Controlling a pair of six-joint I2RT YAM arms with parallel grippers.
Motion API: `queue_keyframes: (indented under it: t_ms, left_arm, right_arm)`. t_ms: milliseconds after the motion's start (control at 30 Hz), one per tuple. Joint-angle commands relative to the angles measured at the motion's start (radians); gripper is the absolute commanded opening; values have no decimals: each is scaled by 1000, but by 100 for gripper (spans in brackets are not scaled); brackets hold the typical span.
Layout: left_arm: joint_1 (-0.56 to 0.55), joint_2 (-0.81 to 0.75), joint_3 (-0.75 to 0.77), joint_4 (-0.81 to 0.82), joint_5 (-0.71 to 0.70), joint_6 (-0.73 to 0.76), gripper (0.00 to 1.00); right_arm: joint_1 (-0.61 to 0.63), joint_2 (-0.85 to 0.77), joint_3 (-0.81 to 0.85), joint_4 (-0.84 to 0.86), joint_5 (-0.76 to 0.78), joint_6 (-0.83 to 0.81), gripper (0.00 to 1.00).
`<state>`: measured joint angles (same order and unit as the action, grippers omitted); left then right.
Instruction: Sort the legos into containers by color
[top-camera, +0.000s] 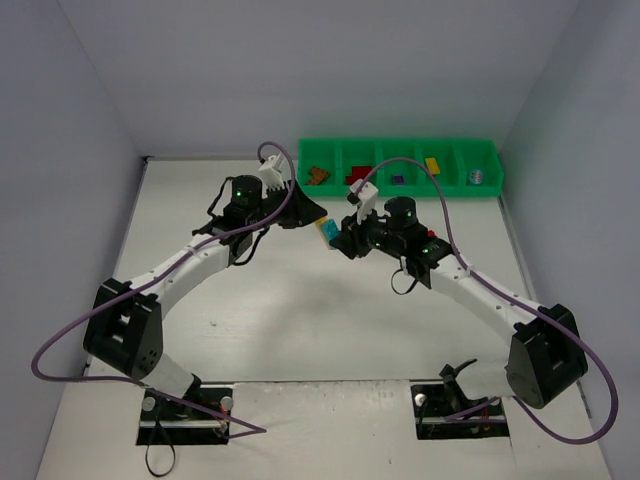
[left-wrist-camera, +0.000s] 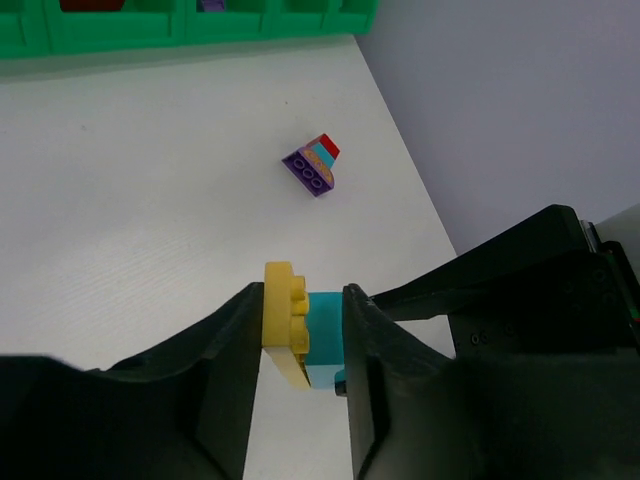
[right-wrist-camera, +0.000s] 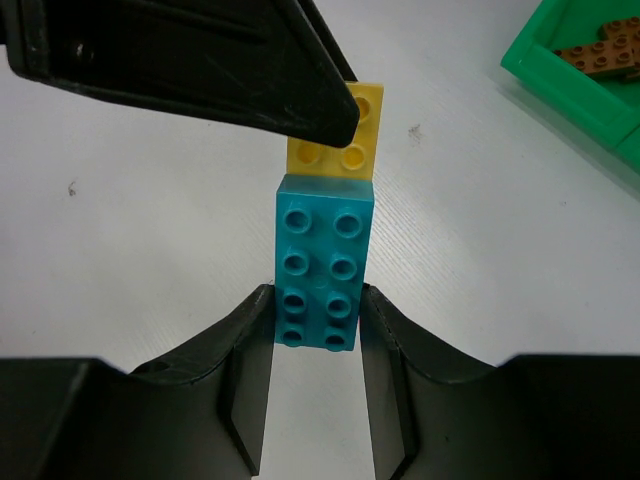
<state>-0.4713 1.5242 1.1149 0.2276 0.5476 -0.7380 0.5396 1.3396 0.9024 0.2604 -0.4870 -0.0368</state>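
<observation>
Separation looked to be the step in hand: a yellow plastic toy brick (left-wrist-camera: 285, 320) and a light blue plastic toy brick (right-wrist-camera: 320, 275) were joined into one piece. It was held in the air above the white worktop (top-camera: 300, 320), between the two arms and short of the long bright green plastic tray (top-camera: 400, 141) at the far edge. The left pincer (left-wrist-camera: 302, 335) was narrowed onto the yellow brick, a finger on each side. The right pincer (right-wrist-camera: 318, 335) was clamped likewise on the blue brick's end away from the yellow one. The next move, by my reading, called for pulling or levering the two apart without either slipping, then carrying each to its matching compartment. A yellow piece (top-camera: 432, 165), a purple piece (top-camera: 398, 180), a red piece (top-camera: 356, 176) and a brown piece (top-camera: 318, 175) lay in separate compartments. A small mixed stack of purple, light blue and red bricks (left-wrist-camera: 312, 165) lay on the worktop apart from the tray, not yet split. Both arms reached forward and bent inward, wrists turned toward each other so the pincers met nearly nose to nose.
</observation>
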Motion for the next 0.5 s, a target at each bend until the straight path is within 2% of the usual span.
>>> queue_keyframes:
  t_ms: [0, 33, 133, 467]
  left_arm:
    - [-7, -21, 5, 128, -15, -20, 29]
    - [-12, -19, 5, 127, -14, -20, 21]
    - [-18, -16, 0, 124, -8, -20, 14]
    - [-26, -24, -26, 90, -15, -1, 17]
  right_arm:
    - [10, -39, 1, 91, -25, 14, 0]
    - [10, -40, 1, 91, -25, 14, 0]
    - [11, -37, 0, 96, -18, 14, 0]
    - [11, -28, 1, 115, -19, 28, 0]
